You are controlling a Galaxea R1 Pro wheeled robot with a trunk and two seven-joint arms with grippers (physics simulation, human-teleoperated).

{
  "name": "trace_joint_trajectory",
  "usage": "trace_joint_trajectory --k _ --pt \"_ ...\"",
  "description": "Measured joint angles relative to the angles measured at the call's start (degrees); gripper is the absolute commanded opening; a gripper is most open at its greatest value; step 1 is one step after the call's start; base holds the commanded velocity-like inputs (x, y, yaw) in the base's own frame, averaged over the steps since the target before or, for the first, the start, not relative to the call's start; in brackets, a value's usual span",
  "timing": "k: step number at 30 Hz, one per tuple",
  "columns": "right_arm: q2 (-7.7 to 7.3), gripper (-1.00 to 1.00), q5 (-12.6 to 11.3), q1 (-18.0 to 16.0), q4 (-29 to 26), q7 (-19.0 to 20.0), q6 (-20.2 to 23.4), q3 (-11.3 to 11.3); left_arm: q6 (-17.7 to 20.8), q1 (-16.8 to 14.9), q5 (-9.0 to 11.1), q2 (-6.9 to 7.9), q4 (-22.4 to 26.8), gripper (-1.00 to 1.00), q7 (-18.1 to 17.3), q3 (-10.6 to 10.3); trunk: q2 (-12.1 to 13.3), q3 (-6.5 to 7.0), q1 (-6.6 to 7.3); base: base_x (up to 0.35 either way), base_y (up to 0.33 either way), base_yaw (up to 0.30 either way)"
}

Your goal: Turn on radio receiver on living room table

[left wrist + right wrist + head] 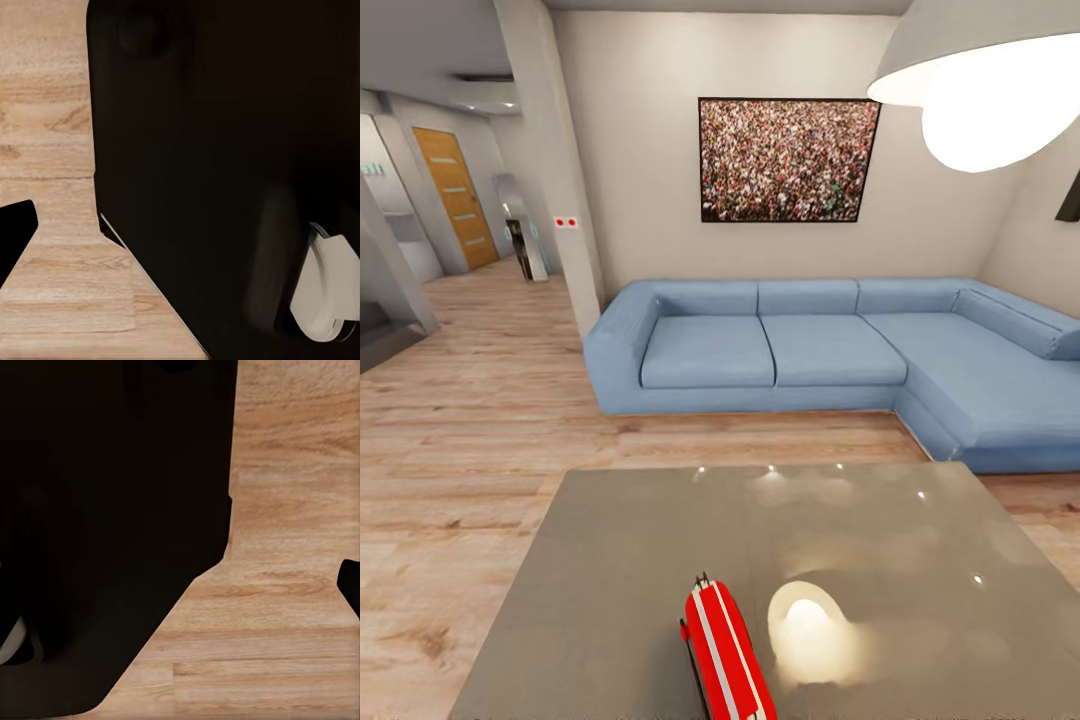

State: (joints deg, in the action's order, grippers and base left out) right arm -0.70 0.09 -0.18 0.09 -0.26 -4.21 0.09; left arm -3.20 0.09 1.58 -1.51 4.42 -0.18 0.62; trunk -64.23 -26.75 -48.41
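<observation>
The red radio receiver (726, 650) lies on the grey counter (610, 560), very near the robot, at the close edge of the head view and a little to the left of the middle. It lies flat, with white stripes along it and a thin dark strap at its side. Just beside it on the right is a bright glow (807, 625), which looks like the lamp shining in the glossy top. The robot has reached the counter, but the radio looks untouched, so it seems the switch is not pressed yet. An arm must come up, reach over the near edge and press it. Each wrist view looks down along a big dark body (225, 165) to the wood floor (292, 607), so both arms seem to hang low. I cannot tell if either hand is spread or pressed together, because the dark shapes at the edges are too unclear. The rest of the counter top is bare, so there is open room around the radio. Past the far edge comes a strip of floor, then the blue sofa (830, 350). On the wall above it hangs the crowd picture (788, 160), and the white lamp (990, 90) hangs high on the right.
</observation>
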Motion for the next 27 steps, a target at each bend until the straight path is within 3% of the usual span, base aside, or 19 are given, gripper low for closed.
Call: trace_joint_trajectory --k 27 --pt "0.0 1.0 0.0 0.0 0.0 0.0 0.16 0.0 -0.02 0.0 0.0 0.0 -0.03 1.0 0.0 0.0 0.0 -2.54 0.0 0.0 0.0 0.0"
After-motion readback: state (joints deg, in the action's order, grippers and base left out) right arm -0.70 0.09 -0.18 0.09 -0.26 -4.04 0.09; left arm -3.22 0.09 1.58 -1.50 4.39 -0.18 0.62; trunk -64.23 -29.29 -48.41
